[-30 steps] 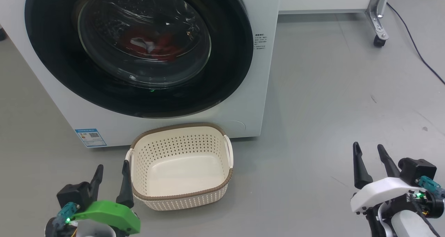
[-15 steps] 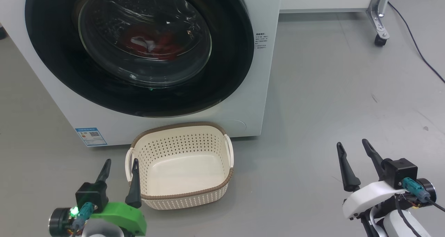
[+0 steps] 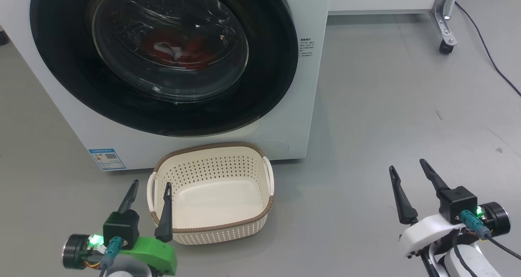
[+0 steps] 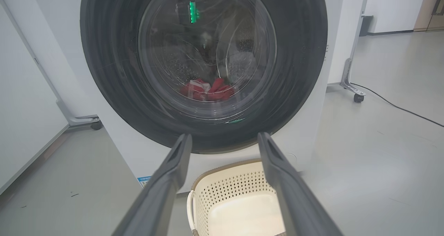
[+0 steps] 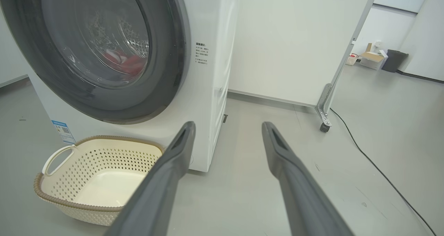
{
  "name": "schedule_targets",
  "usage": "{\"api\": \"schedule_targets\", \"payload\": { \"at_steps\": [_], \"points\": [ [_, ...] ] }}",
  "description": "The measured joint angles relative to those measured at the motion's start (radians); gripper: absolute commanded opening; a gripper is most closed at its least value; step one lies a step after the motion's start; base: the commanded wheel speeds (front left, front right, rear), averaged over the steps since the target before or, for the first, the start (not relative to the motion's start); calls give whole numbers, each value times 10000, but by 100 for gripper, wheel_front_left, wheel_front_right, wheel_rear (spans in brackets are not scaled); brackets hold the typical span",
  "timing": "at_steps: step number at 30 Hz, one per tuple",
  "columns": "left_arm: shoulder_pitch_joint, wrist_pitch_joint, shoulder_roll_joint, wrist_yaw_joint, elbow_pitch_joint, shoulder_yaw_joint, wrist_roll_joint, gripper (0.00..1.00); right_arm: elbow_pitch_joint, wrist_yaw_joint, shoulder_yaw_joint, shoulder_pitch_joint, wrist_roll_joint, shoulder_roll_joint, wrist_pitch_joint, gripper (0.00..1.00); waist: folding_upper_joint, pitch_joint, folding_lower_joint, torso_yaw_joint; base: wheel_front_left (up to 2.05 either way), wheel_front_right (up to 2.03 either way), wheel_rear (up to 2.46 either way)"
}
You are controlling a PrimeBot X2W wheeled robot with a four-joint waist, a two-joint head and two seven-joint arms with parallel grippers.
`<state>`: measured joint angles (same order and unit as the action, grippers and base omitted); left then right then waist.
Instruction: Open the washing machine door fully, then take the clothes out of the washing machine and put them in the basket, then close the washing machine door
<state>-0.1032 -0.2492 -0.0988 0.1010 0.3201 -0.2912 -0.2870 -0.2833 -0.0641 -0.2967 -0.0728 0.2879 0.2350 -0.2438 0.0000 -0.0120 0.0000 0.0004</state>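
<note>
Behind the shut washing machine door (image 3: 169, 86), clothes (image 3: 179, 51) sit in the washing machine (image 3: 313, 98); basket (image 3: 211, 169) on floor (image 3: 366, 106) shows bare bottom; left gripper (image 3: 151, 183), right gripper (image 3: 407, 164) spread wide.

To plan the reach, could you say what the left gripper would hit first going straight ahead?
Probably the lower rim of the washing machine door, passing over the basket; depth is unclear.
</note>
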Motion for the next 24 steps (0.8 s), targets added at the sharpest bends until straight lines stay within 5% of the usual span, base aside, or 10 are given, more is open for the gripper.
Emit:
{"api": "schedule_targets", "payload": {
  "at_steps": [17, 18, 19, 20, 24],
  "points": [
    [-1, -2, 146, 42, 224, 134, -4, 100, 0, 2, 222, -1, -6, -17, -10, 100, 0, 11, 0, 12, 0, 0, 0],
    [-1, -2, 153, 42, 226, 150, -6, 100, 0, 2, 224, -1, -6, -19, -10, 77, 0, 9, 0, 12, 0, 0, 0],
    [-1, -2, 157, 42, 228, 161, -6, 100, 2, 2, 234, -1, -6, -27, -10, 7, 0, 7, 0, 12, 0, 0, 0],
    [-2, -2, 159, 42, 228, 173, -6, 100, 0, 4, 238, -1, -6, -33, -10, 0, 0, 3, 0, 12, 0, 0, 0],
    [-3, -2, 176, 42, 238, 196, -6, 100, 0, 10, 268, 0, -2, -86, -10, 0, 0, -16, 0, 11, 0, 0, 0]
  ]
}}
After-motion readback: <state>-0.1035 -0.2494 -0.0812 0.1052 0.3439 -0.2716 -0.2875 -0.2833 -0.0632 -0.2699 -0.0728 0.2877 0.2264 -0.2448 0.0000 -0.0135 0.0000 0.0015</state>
